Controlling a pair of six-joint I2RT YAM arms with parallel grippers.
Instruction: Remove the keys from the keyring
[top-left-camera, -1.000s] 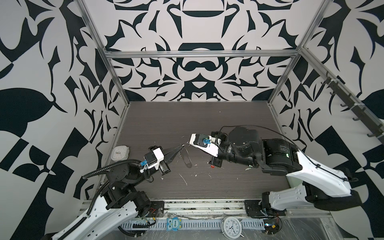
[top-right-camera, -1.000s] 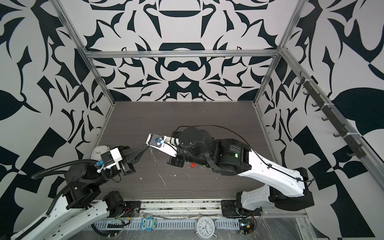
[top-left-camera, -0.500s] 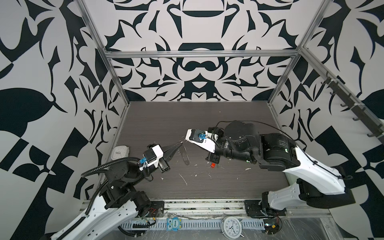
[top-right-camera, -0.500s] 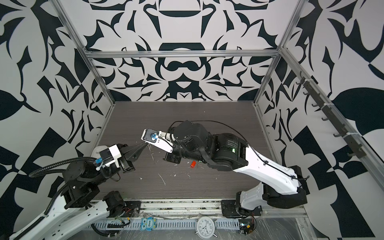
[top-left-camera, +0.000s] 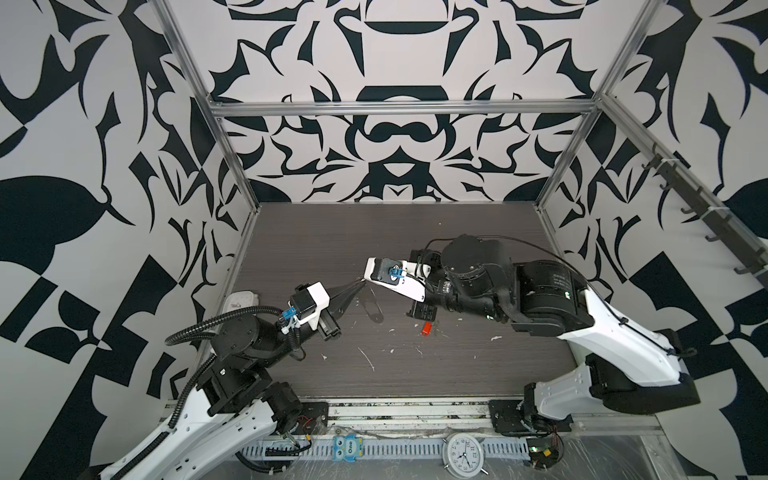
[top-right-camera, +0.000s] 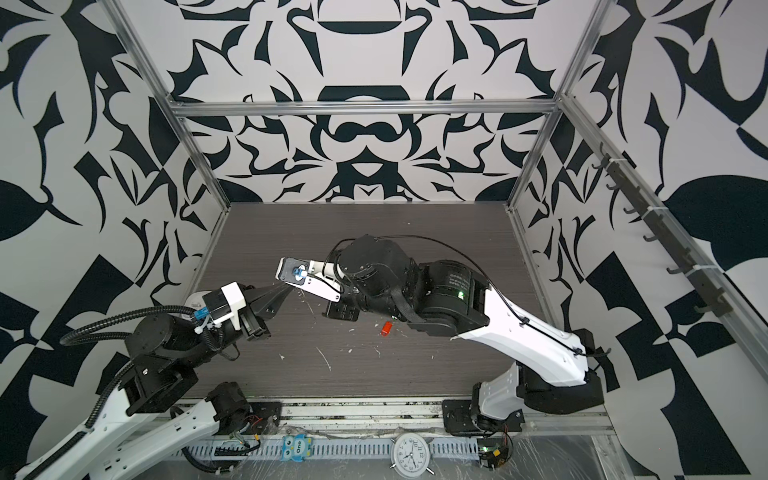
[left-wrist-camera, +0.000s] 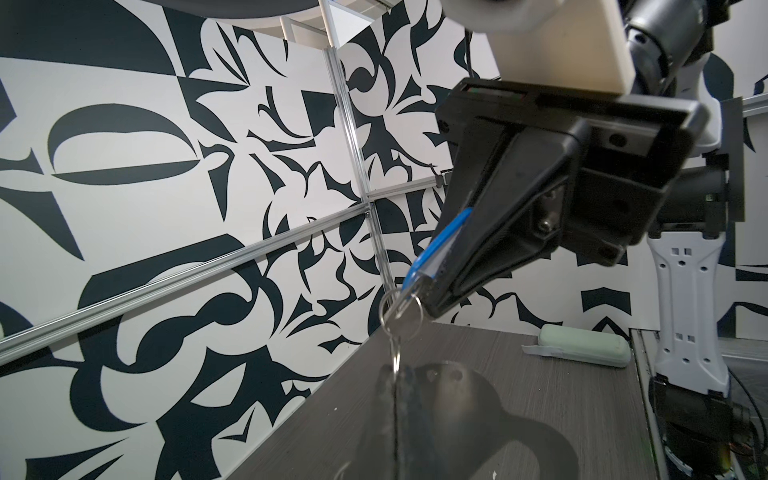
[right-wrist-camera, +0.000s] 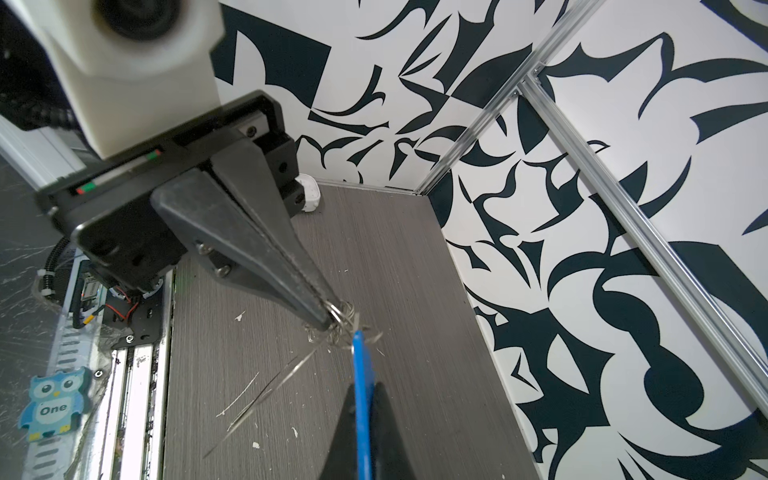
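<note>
Keyring: its cluster of silver clips (right-wrist-camera: 347, 324) hung in the air over the table (top-left-camera: 374, 232), a little toward 9 o'clock of the table's middle in both top views; a thin loop trailed down from it, seen edge-on
Blue tag: the blue tag (left-wrist-camera: 440, 245) stood just beside the clips, joined to them through its split ring (left-wrist-camera: 401, 309); the key blade itself could not be made out
Red-orange tag: the red-orange tag (top-left-camera: 426, 328) lay on the table at 4 o'clock of the clips, well apart and free of them
Left gripper: the left gripper (right-wrist-camera: 327, 318) reached in from 8 o'clock, its fingers pressed together on the clips
Right gripper: the right gripper (left-wrist-camera: 430, 293) reached in from 3 o'clock, pinching the blue tag flat between its fingers
Step in hand: judged to be working the blue key off, with one key apparently freed already
Doing it well: hold the clips steady with the left and lead the tag so the split ring slides toward a clip's opening, rather than pulling straight apart; keep both pinches firm and the moves small
Risk: a straight tug would likely drag the clips out of the left pinch, or let the smooth tag slip
</note>
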